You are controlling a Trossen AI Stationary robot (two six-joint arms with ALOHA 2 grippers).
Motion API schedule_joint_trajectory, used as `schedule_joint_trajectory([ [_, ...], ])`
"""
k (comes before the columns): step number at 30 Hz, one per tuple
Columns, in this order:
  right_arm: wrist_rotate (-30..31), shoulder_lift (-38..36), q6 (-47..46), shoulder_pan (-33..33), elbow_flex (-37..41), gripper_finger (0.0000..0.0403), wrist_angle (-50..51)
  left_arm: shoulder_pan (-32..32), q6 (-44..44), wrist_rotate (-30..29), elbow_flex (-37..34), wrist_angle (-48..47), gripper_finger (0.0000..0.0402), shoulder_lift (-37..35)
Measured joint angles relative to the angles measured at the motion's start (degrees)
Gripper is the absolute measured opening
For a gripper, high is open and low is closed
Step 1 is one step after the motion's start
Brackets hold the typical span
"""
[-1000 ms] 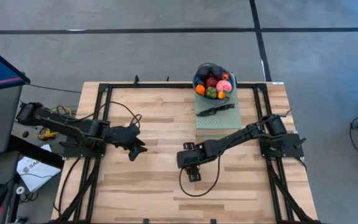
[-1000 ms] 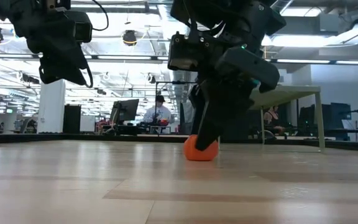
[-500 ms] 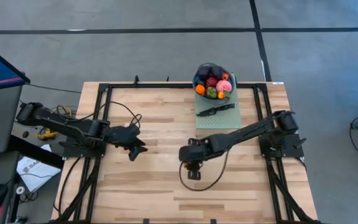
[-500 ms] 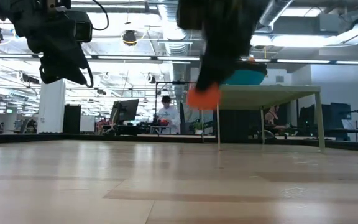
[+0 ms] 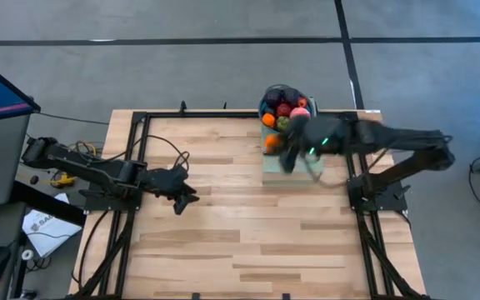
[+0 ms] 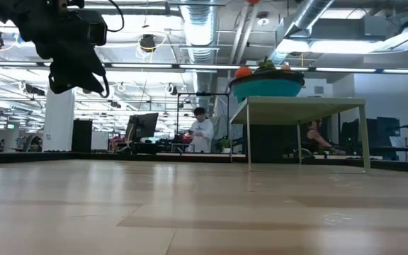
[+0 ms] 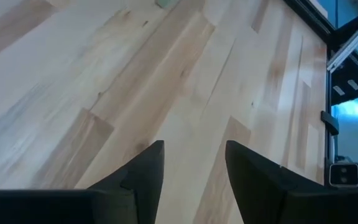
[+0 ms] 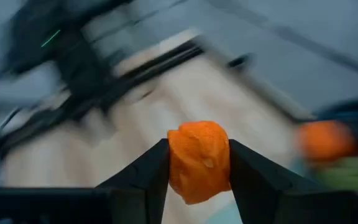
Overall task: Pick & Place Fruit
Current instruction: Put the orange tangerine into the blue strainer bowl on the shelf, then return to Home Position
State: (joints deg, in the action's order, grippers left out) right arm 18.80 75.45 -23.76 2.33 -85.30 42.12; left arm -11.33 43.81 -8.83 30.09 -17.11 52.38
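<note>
A teal bowl (image 5: 264, 103) at the table's far edge holds red, pink, dark purple, green and orange fruit (image 5: 287, 112); the low view shows the bowl (image 6: 266, 86) from the side. My right gripper (image 5: 278, 150) hovers over the green mat (image 5: 275, 169), just near of the bowl, shut on one orange fruit piece (image 5: 271, 143). My left gripper (image 5: 182, 200) is open above bare wood at the table's left, and its wrist view (image 7: 194, 168) shows nothing between the fingers. The right arm hides the knife. My right gripper (image 8: 197, 171) pinches the orange fruit piece (image 8: 198, 158) between its two fingers (image 8: 151, 174), one on each side of its middle. The fruit is lifted clear of the table and mat, and its top stands out past the fingertips.
Black frame rails run along the table's left, right and far edges (image 5: 223, 115). A cable (image 5: 161, 150) loops over the wood by the left arm. Bare wooden planks (image 5: 248, 242) fill the middle and near part. A person (image 6: 201, 134) stands in the room beyond.
My right gripper, shut on the orange fruit piece, rose from the table's middle and swung toward the far edge, ending over the green mat beside the bowl. The fruit went from resting on the wood to lifted clear.
</note>
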Motion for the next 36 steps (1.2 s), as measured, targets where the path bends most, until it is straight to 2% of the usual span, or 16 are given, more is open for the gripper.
schedule_joint_trajectory([
  [3, 5.18, -3.79, -2.42, -6.35, 0.0, 0.0139, 1.91, 0.08, -0.05, -0.48, 0.0, 0.43, 0.0166, 0.0],
  [7, 6.38, -5.5, -6.98, -16.04, 0.0, 0.014, 5.7, 0.11, -0.2, -0.91, 0.0, 0.6, 0.0164, 0.0],
  [11, 3.4, -3.7, -8.27, -24.0, 0.07, 0.015, 7.89, 0.11, -0.23, -1.37, 0.01, 0.94, 0.0163, 0.0],
  [15, -0.59, -0.95, -8.42, -29.19, 0.07, 0.0163, 8.04, 0.11, -0.23, -1.37, 0.0, 1.07, 0.0163, 0.0],
  [19, -2.63, 2.35, -8.4, -31.64, 0.08, 0.0177, 9.61, 0.11, -0.22, -1.37, 0.0, 1.35, 0.0163, 0.0],
  [26, -2.92, 6.22, -8.23, -31.77, 0.09, 0.0201, 10.4, 0.11, -0.09, -1.39, 0.02, 1.83, 0.0163, 0.0],
  [32, -3.95, 5.88, -7.14, -31.62, 0.09, 0.0231, 10.14, 0.11, -0.04, -1.41, 0.02, 2.11, 0.0163, 0.0],
  [36, -5.31, 2.99, -7.15, -31.62, 0.09, 0.0242, 10.2, 0.11, -0.04, -1.41, 0.02, 2.26, 0.0163, 0.0],
])
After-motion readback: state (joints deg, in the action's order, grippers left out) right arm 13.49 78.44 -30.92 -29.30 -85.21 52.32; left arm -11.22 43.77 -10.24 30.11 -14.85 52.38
